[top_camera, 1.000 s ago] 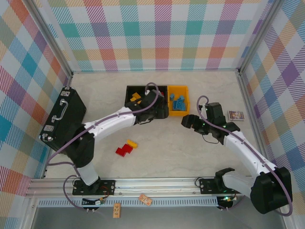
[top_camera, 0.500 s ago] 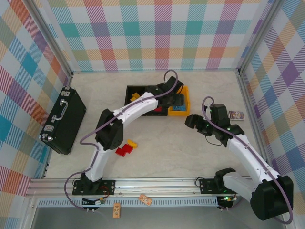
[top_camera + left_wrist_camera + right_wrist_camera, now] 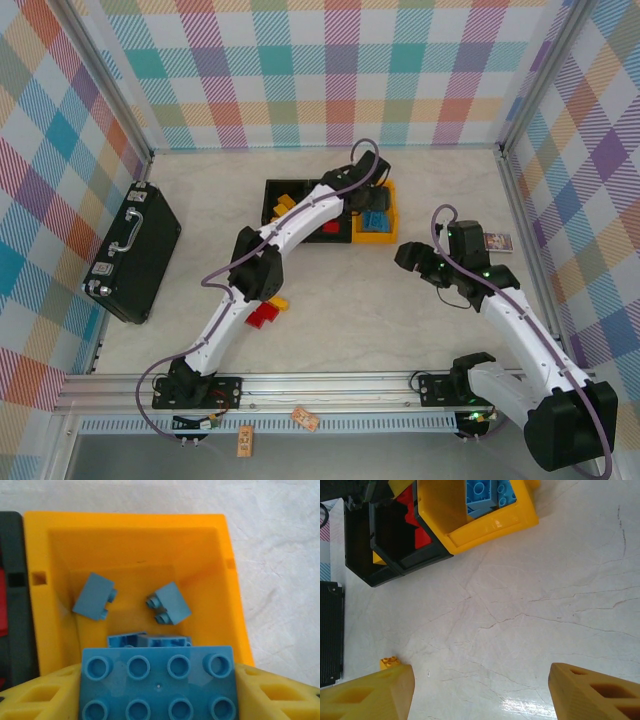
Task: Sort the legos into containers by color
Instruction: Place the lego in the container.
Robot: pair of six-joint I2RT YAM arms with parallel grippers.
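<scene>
From above: left gripper stretched out over the yellow-orange bin, the end one in a row with two black bins. Jaw opening not readable from here. Right gripper hovering above the bare table, apart from the bins. Red legos and a yellow lego loose on the table beside the left arm. Black briefcase at the far left, picture card near the right wrist.

At the left wrist: left gripper clamped on a wide blue brick, studs up, yellow fingers tight against both of its ends. Held over the near side of the yellow-orange bin. Down inside, two small blue bricks tipped on their sides, apart from each other, plus another blue piece partly hidden under the held brick.

At the right wrist: right gripper spread wide, nothing between the fingers, only table below. Yellow lego on the table well beyond one fingertip. Farther off, the yellow-orange bin with blue inside, touching the black bins with red and yellow inside.
</scene>
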